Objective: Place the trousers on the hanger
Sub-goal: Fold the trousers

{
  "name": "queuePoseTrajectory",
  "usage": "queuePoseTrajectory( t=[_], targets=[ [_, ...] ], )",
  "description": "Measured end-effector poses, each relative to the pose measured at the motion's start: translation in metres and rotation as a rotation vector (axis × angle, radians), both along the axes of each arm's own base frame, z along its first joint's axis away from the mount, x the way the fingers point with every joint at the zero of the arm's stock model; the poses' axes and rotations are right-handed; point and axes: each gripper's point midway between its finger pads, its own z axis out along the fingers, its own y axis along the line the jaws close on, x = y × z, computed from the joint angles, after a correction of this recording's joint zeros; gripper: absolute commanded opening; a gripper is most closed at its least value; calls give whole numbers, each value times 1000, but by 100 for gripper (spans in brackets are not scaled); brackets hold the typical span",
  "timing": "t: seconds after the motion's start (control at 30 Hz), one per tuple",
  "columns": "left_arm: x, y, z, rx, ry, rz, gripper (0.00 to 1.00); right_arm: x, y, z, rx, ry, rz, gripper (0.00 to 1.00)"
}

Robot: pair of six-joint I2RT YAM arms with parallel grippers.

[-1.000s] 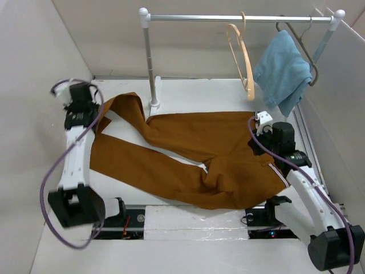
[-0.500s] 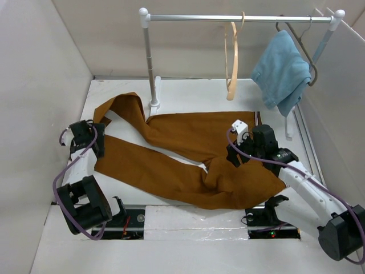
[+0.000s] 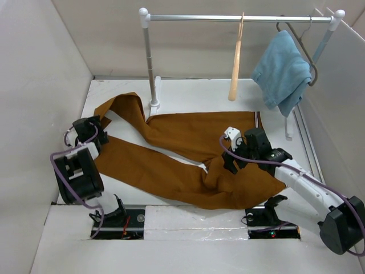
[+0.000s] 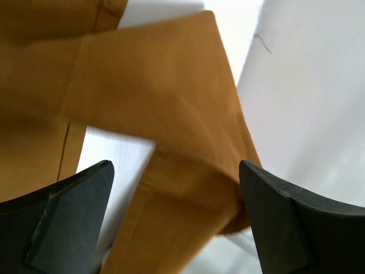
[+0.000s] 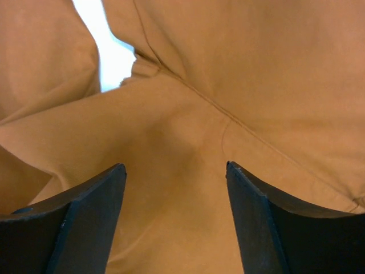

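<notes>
Rust-brown cloth fills the right wrist view: right hand (image 5: 174,171) has its fingers spread apart with nothing clamped, low over the crotch seam of the trousers (image 3: 188,140). Left hand (image 4: 174,174) is also spread wide and empty, above a folded leg end near the left edge of the tabletop (image 3: 194,91). Trousers lie flat, legs running left, waistband right. Hanger (image 3: 235,65) hangs edge-on from the rail (image 3: 228,18) behind, well apart from the trousers. Blue cloth (image 3: 282,68) hangs beside it.
</notes>
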Motion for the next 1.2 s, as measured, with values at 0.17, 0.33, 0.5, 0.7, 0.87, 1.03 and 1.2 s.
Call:
queuePoseTrajectory(
  t=[0.17,0.33,0.5,0.7,0.87,1.03,1.2],
  targets=[
    [36,13,0,9,9,-21,0,-1,-4,-6,-22,26,-23,81],
    [58,26,49,159,-1,-76,0,-1,-7,-8,-29,38,-47,80],
    [24,24,109,316,7,-88,0,1,-12,-8,-40,34,-74,80],
    [-43,0,198,489,-20,-107,0,10,-34,6,-64,27,-142,80],
    [-65,-5,256,607,7,-144,0,24,-45,36,-62,-42,-186,81],
    [-25,18,254,634,89,-190,0,41,-54,48,-65,-61,-233,81],
    [87,68,160,554,332,-280,0,55,-81,43,-41,-16,-348,81]
  ],
)
